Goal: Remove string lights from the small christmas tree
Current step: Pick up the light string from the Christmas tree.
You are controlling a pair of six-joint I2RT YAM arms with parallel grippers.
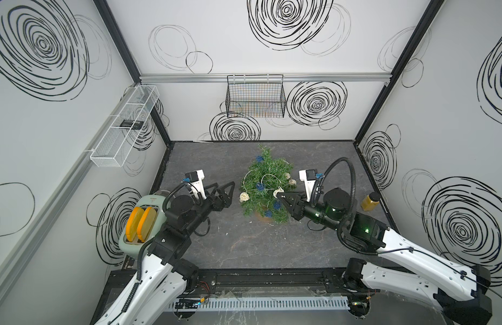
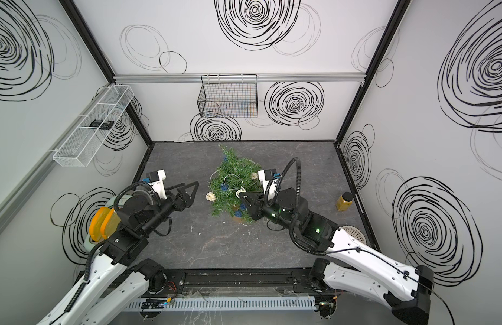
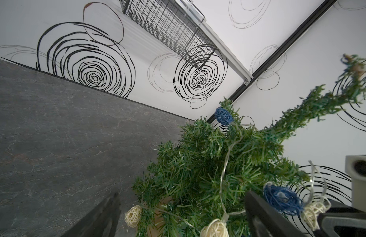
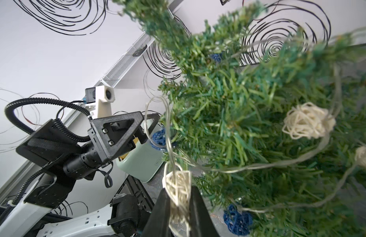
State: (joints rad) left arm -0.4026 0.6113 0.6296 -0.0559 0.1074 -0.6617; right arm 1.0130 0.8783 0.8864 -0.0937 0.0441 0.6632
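The right gripper (image 4: 179, 191) is pinching a cream ball of the string lights (image 4: 177, 180) on the tree (image 1: 265, 174) while the left gripper (image 1: 225, 184) is hovering wide open.

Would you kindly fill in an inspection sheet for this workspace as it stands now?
Surface: dark grey marbled tabletop.
Job's things: small christmas tree in its pot; string lights wound through its branches, not yet off.
Clutter: pale green toaster holding two yellow slices; amber jar with a black lid.
Grippers: left gripper open, apart from the tree; right gripper shut on a cream ball of the lights.
Cables: black corrugated conduit looping above the right arm.
Surroundings: black wire basket on the back wall; white mesh shelf on a side wall.
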